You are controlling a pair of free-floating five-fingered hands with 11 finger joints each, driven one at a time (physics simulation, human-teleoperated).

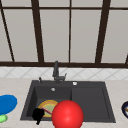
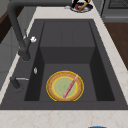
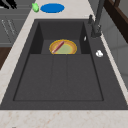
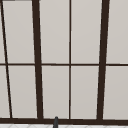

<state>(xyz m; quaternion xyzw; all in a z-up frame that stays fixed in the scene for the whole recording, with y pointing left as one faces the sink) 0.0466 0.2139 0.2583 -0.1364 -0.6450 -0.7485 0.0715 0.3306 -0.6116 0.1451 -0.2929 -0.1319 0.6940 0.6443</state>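
the yellow-rimmed plate (image 2: 65, 85) lies flat on the floor of the sink's (image 1: 90, 100) basin, with a pink stick (image 2: 70, 86) resting slantwise across it. in the front view the left hand (image 1: 38, 114) shows just at the plate's near left edge, seemingly above the sink's front rim. i cannot tell how far its fingers are spread, and it has nothing visibly in its hold.

the stick lies loose, so my guess is a nudge to the plate's rim would roll it off into the basin. the red ball (image 1: 67, 115), close to the hand's right, hides the plate's right side and the hand could bump it.

counted: one plate in the basin, one stick, one red ball. out to the hand's left, one blue plate (image 1: 7, 103) and one small green thing (image 1: 2, 118). far to its right, one dark bowl (image 1: 125, 109). behind it, one faucet (image 1: 56, 71).
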